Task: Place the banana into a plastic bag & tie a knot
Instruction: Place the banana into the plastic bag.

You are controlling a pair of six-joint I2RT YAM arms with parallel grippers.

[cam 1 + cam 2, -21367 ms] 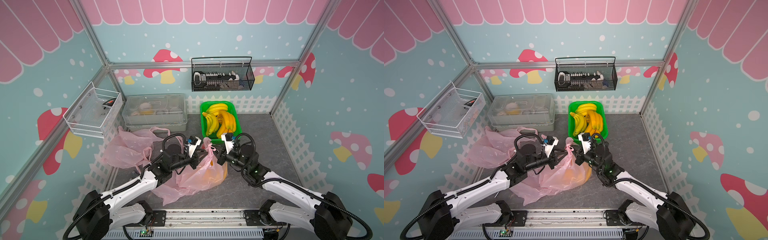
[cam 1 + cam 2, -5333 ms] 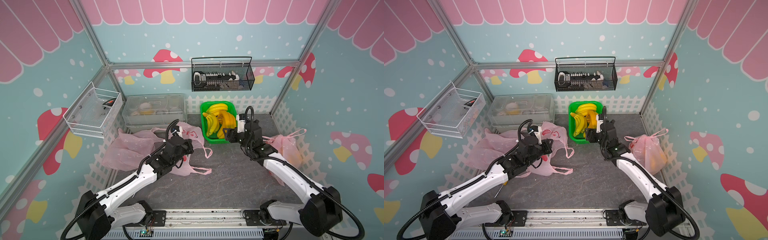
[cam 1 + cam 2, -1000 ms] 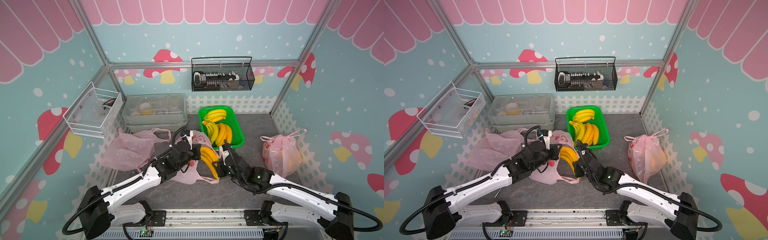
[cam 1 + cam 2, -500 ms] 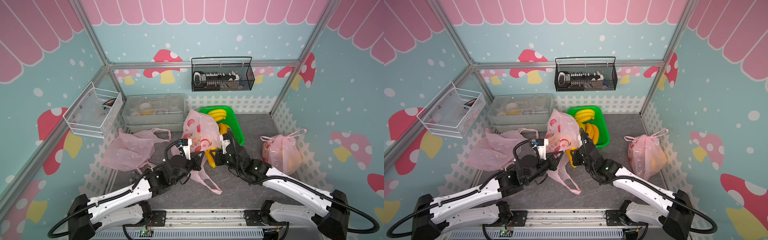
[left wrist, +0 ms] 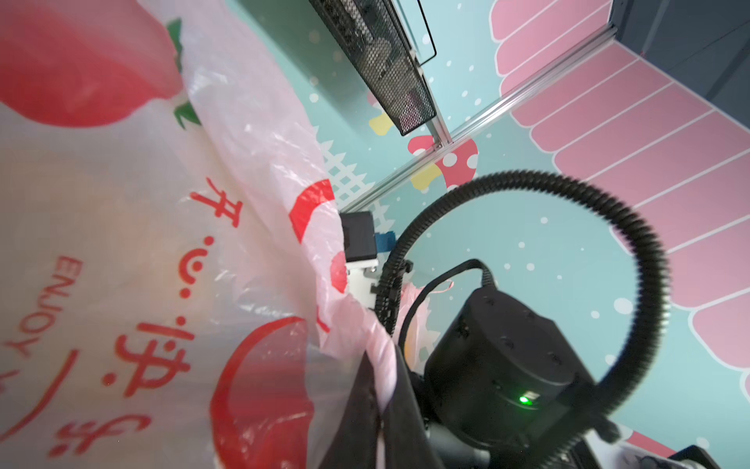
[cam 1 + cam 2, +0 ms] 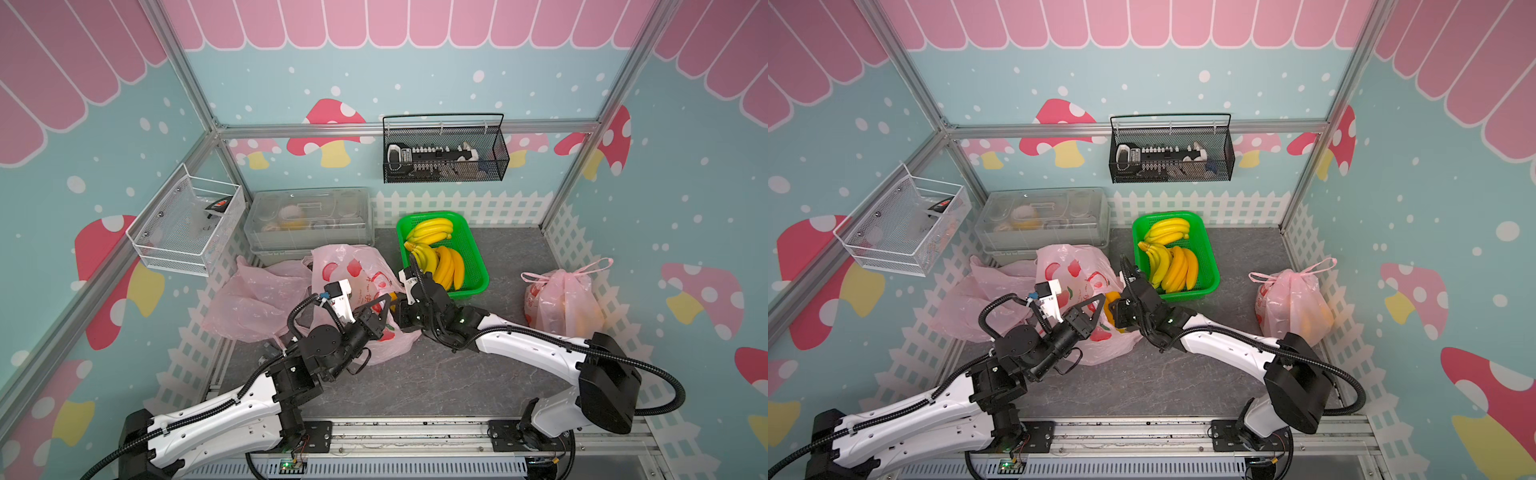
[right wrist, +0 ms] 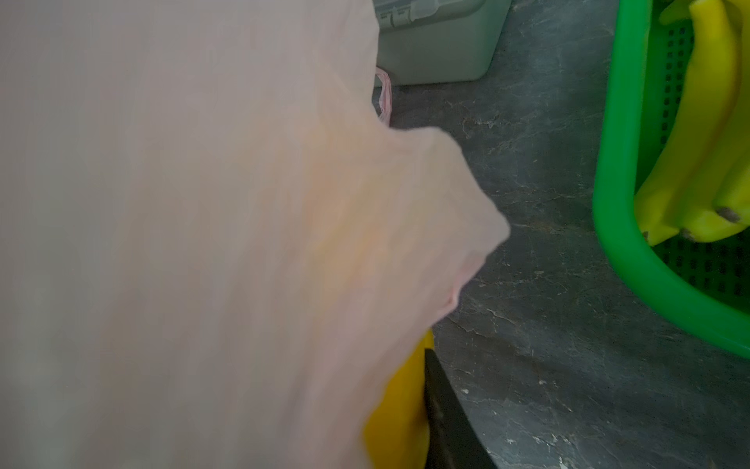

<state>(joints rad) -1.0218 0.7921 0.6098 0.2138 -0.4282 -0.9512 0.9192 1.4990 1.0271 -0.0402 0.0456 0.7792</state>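
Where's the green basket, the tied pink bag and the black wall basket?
green basket [image 6: 471, 266], in a top view, its right side.
tied pink bag [image 6: 561, 301], in a top view, its belly.
black wall basket [image 6: 492, 164], in a top view, its mesh front.

The plastic bag [image 6: 357, 270] looks thin and glossy, the veined grey tabletop [image 6: 415, 374] matt.

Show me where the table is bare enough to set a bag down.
Bare: the strip between basket and tied bag, and the front stretch before the rail. Crowded: the left under loose bags, and the middle around the printed bag.
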